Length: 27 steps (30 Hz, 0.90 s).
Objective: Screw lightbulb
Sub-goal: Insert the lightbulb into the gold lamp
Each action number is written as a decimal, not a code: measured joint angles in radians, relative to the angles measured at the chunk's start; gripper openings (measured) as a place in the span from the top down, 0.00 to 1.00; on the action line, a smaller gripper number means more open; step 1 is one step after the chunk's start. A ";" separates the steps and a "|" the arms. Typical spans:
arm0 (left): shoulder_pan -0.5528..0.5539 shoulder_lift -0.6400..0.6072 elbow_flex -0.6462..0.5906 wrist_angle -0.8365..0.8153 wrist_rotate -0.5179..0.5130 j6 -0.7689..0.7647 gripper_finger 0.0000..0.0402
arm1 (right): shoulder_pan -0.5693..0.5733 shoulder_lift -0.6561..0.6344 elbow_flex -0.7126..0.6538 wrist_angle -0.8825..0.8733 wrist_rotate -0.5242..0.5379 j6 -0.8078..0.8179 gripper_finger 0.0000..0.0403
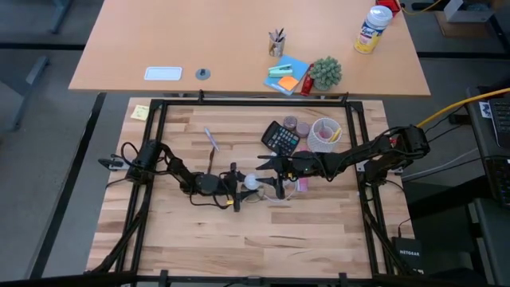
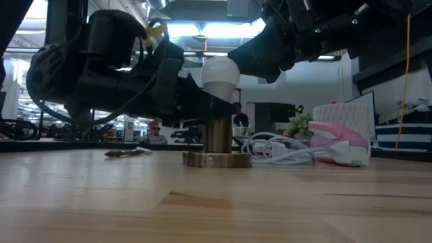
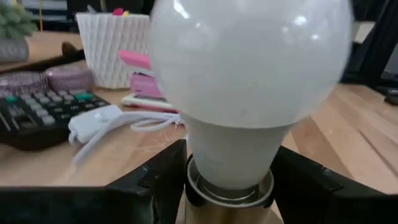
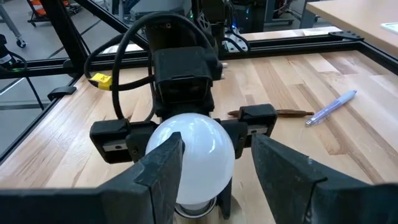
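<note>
The frosted-white lightbulb [image 1: 251, 182] stands upright with its base in a brass-coloured socket [image 2: 217, 133]. The socket rests by its round foot [image 2: 216, 160] on the wooden table. My left gripper [image 1: 238, 191] comes from the table's left and is shut on the socket just under the bulb [image 3: 249, 68]. My right gripper [image 4: 214, 168] comes from the right and is open. One of its two fingers points at the middle of the bulb's globe [image 4: 196, 146] and the other is off to one side. One finger [image 4: 163, 165] is at the glass and the other [image 4: 280, 168] stands apart from it. My left gripper pinches the socket's upper end [image 3: 227, 208] between its two fingers [image 3: 158, 180], right below the bulb's neck. The fingers come level from the table's left. The socket stands upright on the table. Whether my right gripper's one finger touches the globe, I cannot tell.
A white cord [image 2: 270, 148] lies looped beside the socket. A pink stapler [image 2: 337, 143] and a white basket [image 2: 343, 115] are to its right. A black calculator [image 1: 280, 137] and tape rolls lie behind it, and a pen [image 1: 211, 139] lies to the far left. Free wood lies toward the near edge.
</note>
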 joint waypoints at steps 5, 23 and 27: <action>0.001 0.000 -0.001 -0.007 -0.010 -0.096 0.50 | 0.000 0.000 0.000 -0.001 0.000 0.000 0.51; 0.000 0.000 0.000 -0.014 -0.016 -0.038 0.50 | 0.000 0.000 0.000 -0.001 -0.001 0.000 0.51; 0.000 0.000 0.000 -0.008 -0.016 -0.042 0.50 | 0.000 0.000 0.000 -0.001 -0.001 0.000 0.51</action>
